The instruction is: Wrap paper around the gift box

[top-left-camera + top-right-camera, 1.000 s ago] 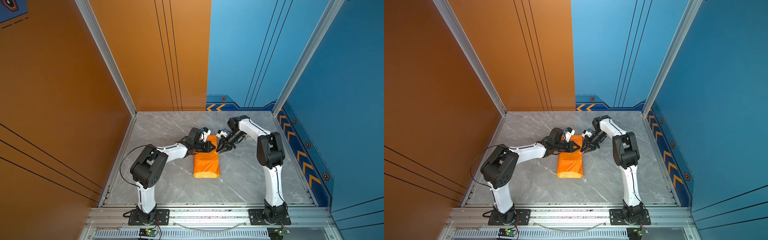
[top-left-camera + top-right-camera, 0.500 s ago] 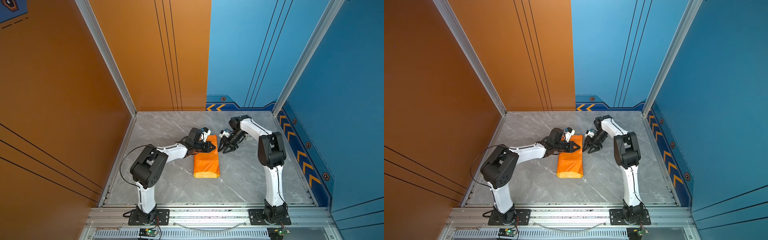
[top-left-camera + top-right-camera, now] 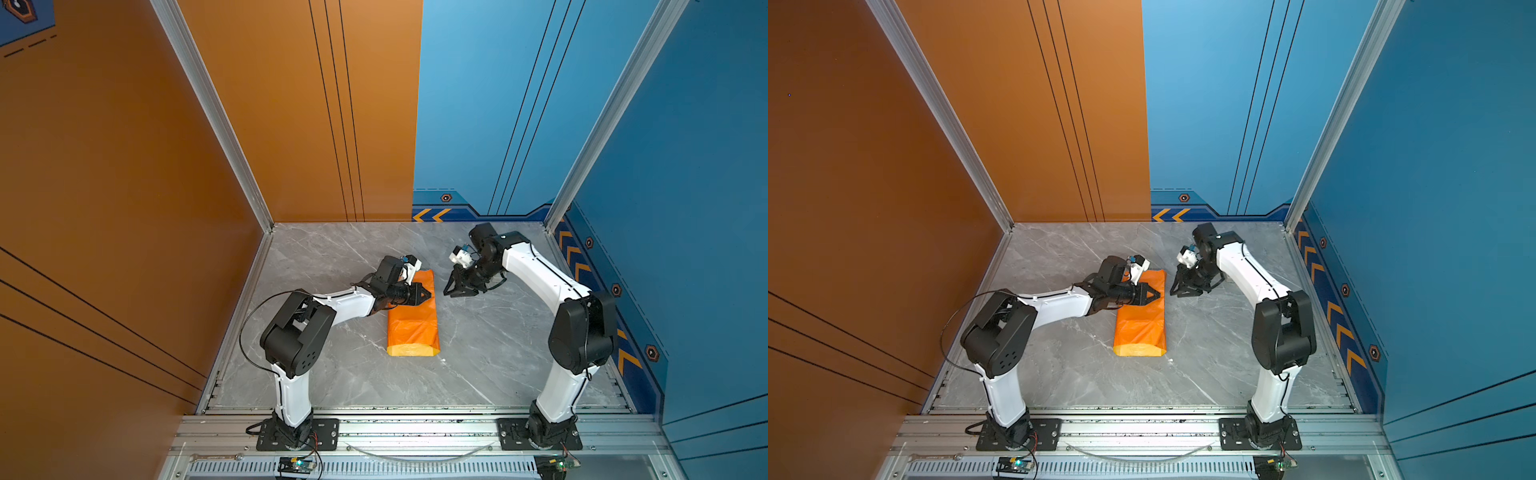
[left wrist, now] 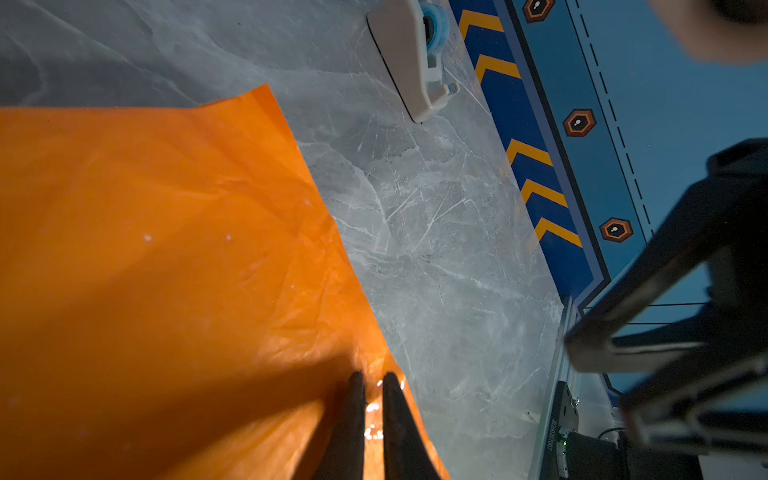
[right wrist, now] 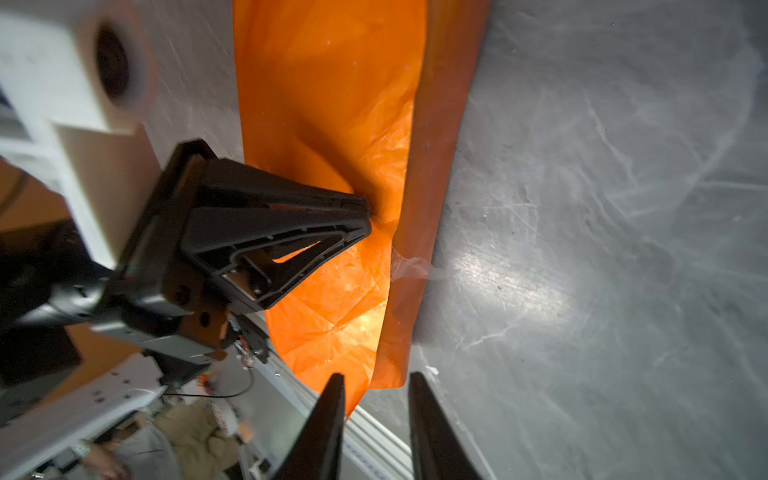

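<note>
Paper (image 3: 413, 328) at frame centre sleeves the hidden box, ends seemingly left to fold; left gripper (image 3: 426, 293), pressed together, pins its top, right gripper (image 3: 459, 293) hangs spread, empty.

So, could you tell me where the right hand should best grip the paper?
Probably the loose far end of the paper, coming from the right: it sticks out beyond the left hand, pinning the top, and lies near the open right hand.
</note>
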### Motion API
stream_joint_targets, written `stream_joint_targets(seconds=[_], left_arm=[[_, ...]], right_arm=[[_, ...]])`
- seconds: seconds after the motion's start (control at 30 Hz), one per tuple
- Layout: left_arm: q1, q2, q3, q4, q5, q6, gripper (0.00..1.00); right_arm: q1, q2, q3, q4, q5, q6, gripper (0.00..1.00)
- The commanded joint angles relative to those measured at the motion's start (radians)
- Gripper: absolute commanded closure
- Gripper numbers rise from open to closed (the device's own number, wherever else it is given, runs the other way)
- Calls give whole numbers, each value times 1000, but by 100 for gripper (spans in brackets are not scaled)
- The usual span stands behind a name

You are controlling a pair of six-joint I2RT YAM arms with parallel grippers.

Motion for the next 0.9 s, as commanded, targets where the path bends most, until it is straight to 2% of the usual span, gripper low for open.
stream_joint_targets(seconds=[0.0, 0.07, 0.3, 0.7, 0.87], left_arm=[[3, 15, -36, -117, -60, 19, 87], [3, 14, -36, -117, -60, 20, 87], [5, 15, -30, -120, -59, 21, 87], [7, 11, -35, -122, -58, 23, 87], [8, 12, -32, -123, -57, 25, 87]], right_arm=[[41, 2, -46, 123, 68, 108, 66], [45, 8, -57, 144, 100, 125, 68], [60, 33, -76, 193, 96, 141, 72], [69, 83, -111, 222, 62, 149, 69], [66, 95, -132, 282, 6, 166, 69]])
